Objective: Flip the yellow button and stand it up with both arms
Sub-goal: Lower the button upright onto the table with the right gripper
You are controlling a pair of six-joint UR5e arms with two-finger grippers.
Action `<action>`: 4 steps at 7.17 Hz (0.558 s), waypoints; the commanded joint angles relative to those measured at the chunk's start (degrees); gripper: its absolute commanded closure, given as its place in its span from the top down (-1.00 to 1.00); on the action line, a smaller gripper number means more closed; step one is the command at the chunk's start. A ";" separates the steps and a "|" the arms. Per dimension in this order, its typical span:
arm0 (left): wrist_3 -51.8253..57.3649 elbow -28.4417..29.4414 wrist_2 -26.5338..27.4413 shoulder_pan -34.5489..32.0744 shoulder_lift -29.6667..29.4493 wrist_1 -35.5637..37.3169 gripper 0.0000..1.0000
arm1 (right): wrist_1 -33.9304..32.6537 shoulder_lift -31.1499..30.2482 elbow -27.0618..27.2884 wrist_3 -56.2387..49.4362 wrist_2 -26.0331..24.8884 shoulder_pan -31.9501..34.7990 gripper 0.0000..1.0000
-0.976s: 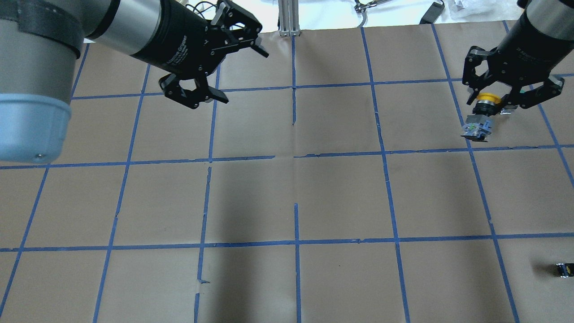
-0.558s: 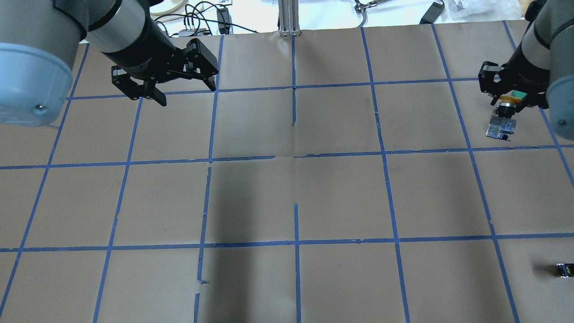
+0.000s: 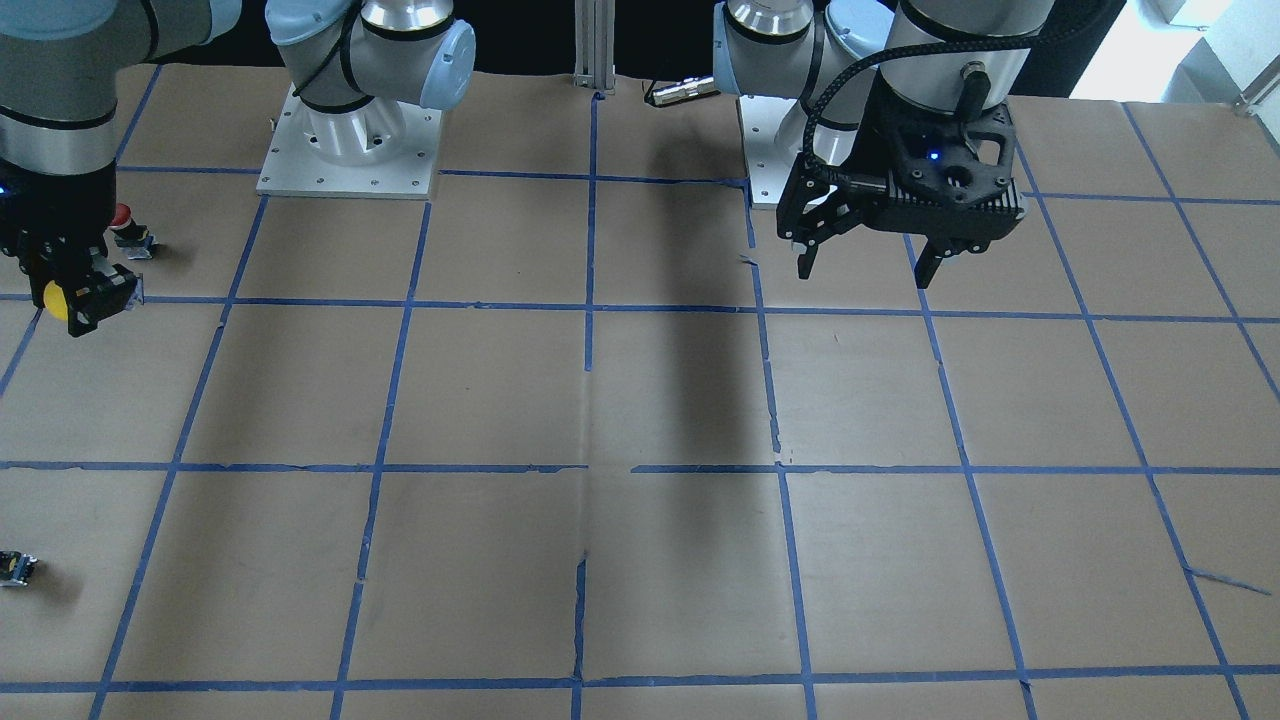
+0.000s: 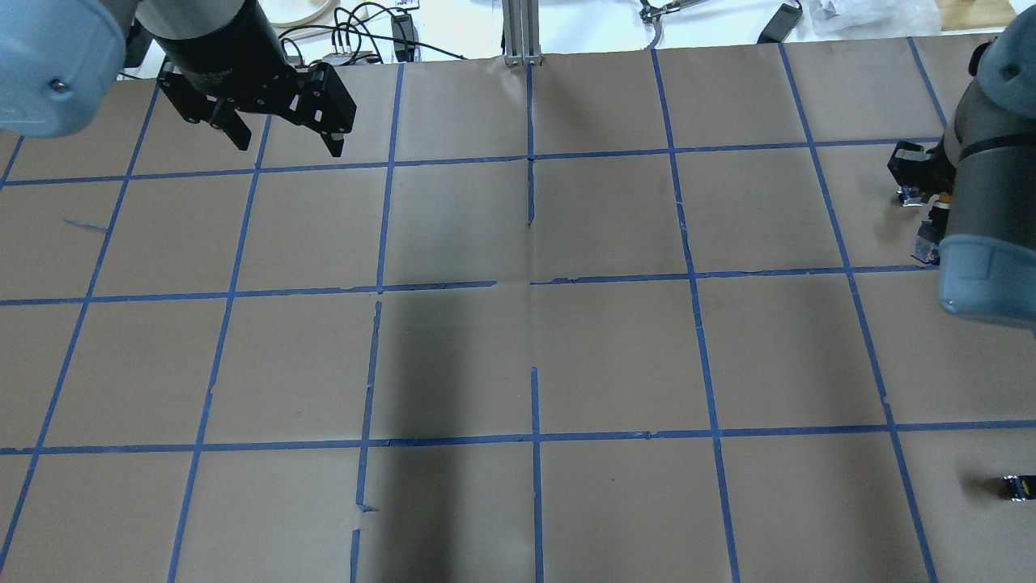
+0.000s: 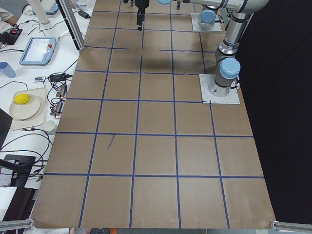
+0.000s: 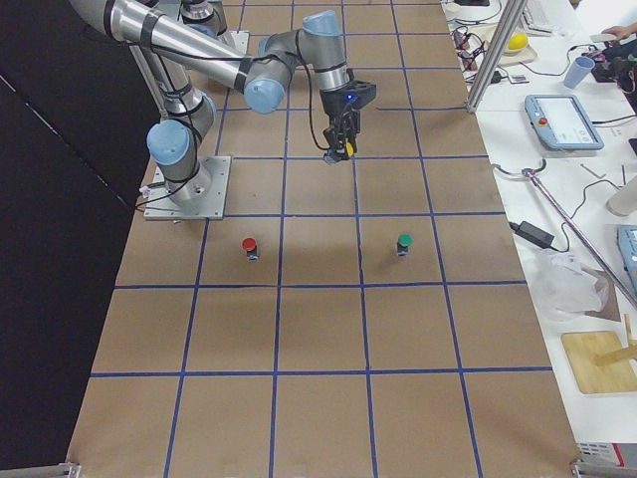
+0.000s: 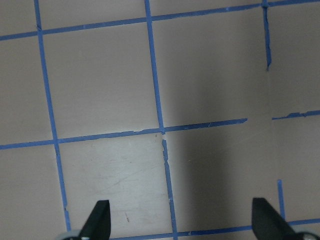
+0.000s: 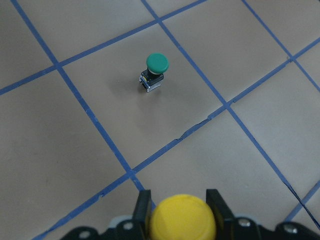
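My right tool (image 3: 72, 285) is clamped on the yellow button (image 8: 183, 218), out at the right-hand end of the counter (image 4: 518, 356) and, by my reading, held clear of the surface. My left tool (image 3: 864, 272) hangs over the other half, fingers spread wide and gripping nothing, well apart from the button.

Here's the worry: I'm pinching the round cap, a smooth curved thing. It could swivel or squirt out between my pads, and a drop from here would send it rolling. The red button (image 3: 120, 213) stands near my right tool, so a careless swing could knock it. The green button (image 8: 156, 70) stands ahead on the counter, upright, another thing to steer around. And the two tools must meet to pass this over. If the left closes on the small body off-centre, the button twists and won't stand.

Orientation now: from my right wrist, the cap's dome faces back at the camera and hides the body behind it. So I judge the long axis, cap to body, runs away from my wrist, slanting toward the counter. Not upright yet.
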 commanded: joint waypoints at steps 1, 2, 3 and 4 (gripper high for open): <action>0.94 -0.95 0.33 -0.02 0.89 -0.32 0.99 | -8.76 0.18 3.97 -0.66 -2.28 -1.10 -0.93; 0.76 -1.04 0.24 -0.10 0.90 -0.23 0.99 | -11.38 1.31 4.06 -0.57 -2.73 -1.97 -0.93; 0.59 -1.04 0.24 -0.10 0.90 -0.23 0.99 | -12.36 1.84 4.06 -1.01 -2.73 -2.07 -0.93; 0.50 -1.04 0.24 -0.10 0.90 -0.23 0.99 | -12.64 2.02 4.15 -0.40 -2.73 -2.07 -0.93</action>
